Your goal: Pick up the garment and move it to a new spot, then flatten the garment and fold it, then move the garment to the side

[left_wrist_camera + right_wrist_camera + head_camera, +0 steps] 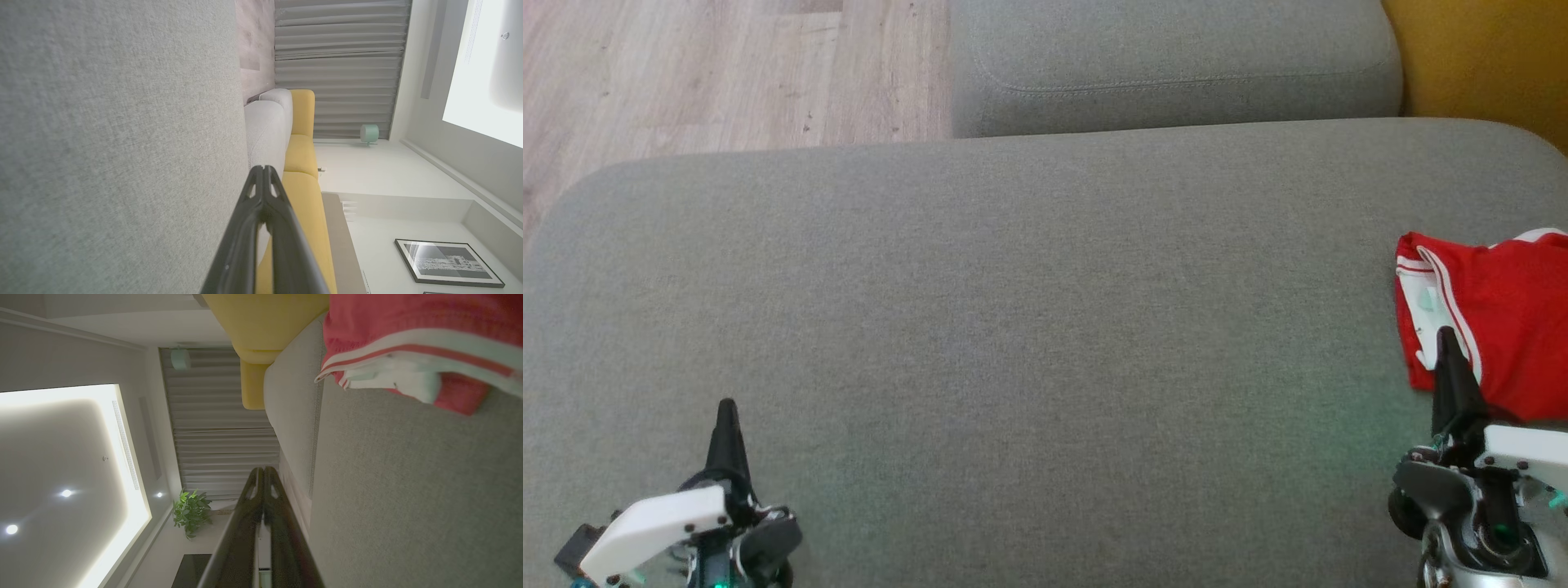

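1. Your left jaws are pressed together and hold nothing, low at the left over the bare grey cushion (1013, 327).
2. Your right jaws are also pressed together and empty, low at the right.
3. The red garment (1503, 327) with white stripes lies folded on the cushion's far right. It is just ahead of the right jaws' tip, and the right wrist view shows them apart.
4. Beyond the cushion are a second grey cushion (1168, 65), the wooden floor (686, 73) and a yellow sofa (1486, 57).

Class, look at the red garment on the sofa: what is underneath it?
The red garment lies on the grey seat cushion, which shows along its visible edges. The fabric covers the patch of cushion beneath, so whether anything is tucked under it cannot be seen.
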